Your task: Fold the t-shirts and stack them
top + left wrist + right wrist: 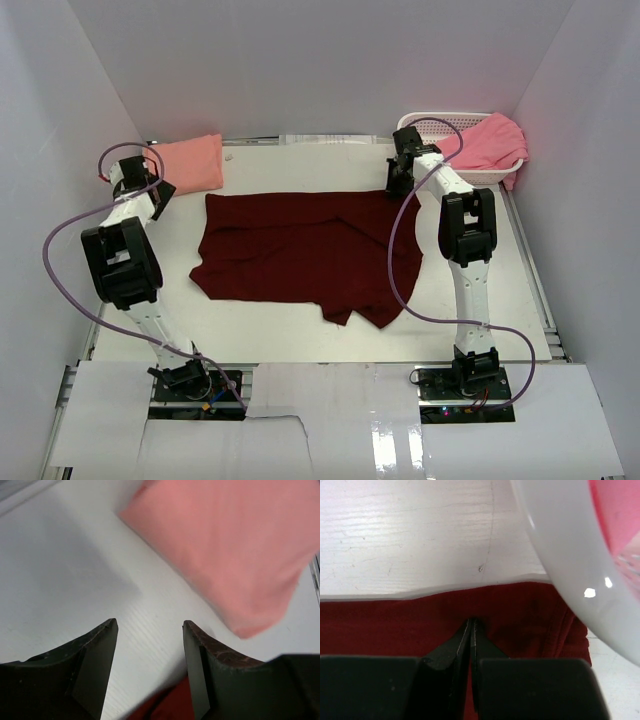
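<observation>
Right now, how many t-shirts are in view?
3. The maroon t-shirt lies spread in the middle, the salmon t-shirt folded far left, the pink t-shirt in the basket far right; more may hide beneath it.

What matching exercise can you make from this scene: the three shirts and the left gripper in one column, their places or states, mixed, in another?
Things:
1. maroon shirt
2. peach shirt
3. pink shirt
4. left gripper

Places or states:
A. in the white basket
B. open, above the table
C. spread out in the middle
D. folded, at the far left corner

Pairs: 1-C, 2-D, 3-A, 4-B.
</observation>
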Robot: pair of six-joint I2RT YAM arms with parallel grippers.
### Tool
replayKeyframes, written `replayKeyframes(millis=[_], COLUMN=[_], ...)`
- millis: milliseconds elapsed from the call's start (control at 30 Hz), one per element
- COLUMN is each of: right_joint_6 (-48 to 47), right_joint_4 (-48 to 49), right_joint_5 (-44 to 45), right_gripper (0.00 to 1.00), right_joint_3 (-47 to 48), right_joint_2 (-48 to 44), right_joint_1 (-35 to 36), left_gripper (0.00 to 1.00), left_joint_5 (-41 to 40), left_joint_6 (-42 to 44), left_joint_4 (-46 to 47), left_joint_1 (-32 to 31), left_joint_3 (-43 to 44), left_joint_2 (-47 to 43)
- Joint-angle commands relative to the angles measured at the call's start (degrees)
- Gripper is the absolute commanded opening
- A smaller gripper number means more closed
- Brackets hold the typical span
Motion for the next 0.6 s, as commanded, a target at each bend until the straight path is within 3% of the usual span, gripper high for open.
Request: replayKeyframes(millis=[0,233,367,567], right_joint_6=[-2.0,-2.5,-2.6,-2.5], right_joint_4=[-7.2,-9.7,-7.7,-9.5], right_joint_5=[2.0,1.0,0.6,-0.1], right_gripper=[0.08,0.08,0.09,0.08], right_joint_3=[1.5,4.4,0.8,2.6], right_joint_2=[2.1,-0.9,-4.2,-2.6], right_joint_1=[-1.0,-0.5,0.2,0.7], left_gripper=[0.65,0.66,0.67,0.67], left_joint_5=[11.5,12.8,17.7,17.0], left_joint_6=[4.7,11.0,9.0,9.0], left_joint_4=[1.6,-1.9,-1.7,-1.4], left_joint_1=[-3.8,-15.7,-19.4,-21.7], left_joint_3=[0.7,0.9,-0.7,-2.7], left_joint_2=[-5.9,-8.6,-9.2,-7.4])
